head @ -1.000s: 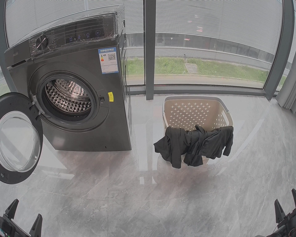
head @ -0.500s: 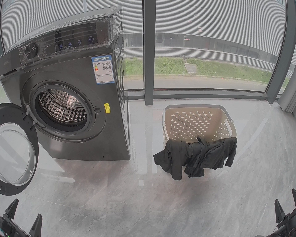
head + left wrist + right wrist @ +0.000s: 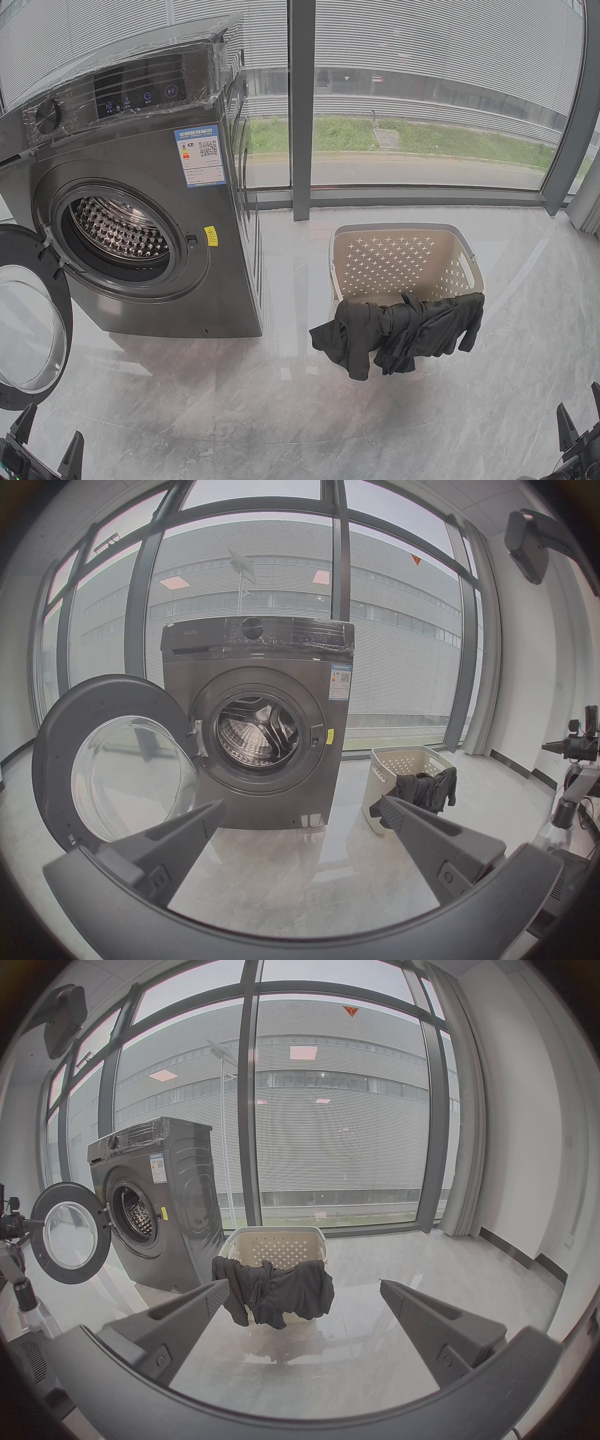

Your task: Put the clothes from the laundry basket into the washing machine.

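head camera nearer washing machine [image 3: 220, 275] and laundry basket [image 3: 400, 265], clothes [image 3: 400, 331] over its rim (left fingers [image 3: 169, 845] and right fingers [image 3: 437, 1329] apart)

Washing machine [image 3: 231, 281]: dark grey casing.
Control panel [image 3: 134, 94] on the machine's top edge: black, with blue lit icons.
Label [image 3: 200, 155] on the machine's front: white with a blue border.
Sticker [image 3: 211, 235] beside the machine's opening: yellow.
Drum [image 3: 119, 228] inside the machine: silver metal with a regular pattern of perforations.
Door [image 3: 28, 328], hinged to the machine: black ring, clear pane.
Laundry basket [image 3: 400, 262] beside the machine: beige walls, grey rim, rows of star-shaped cut-outs.
Clothes [image 3: 400, 328]: plain black.
Floor [image 3: 312, 419] under the machine: light grey with darker marble veining.
Left gripper [image 3: 52, 424] and right gripper [image 3: 578, 397]: black.
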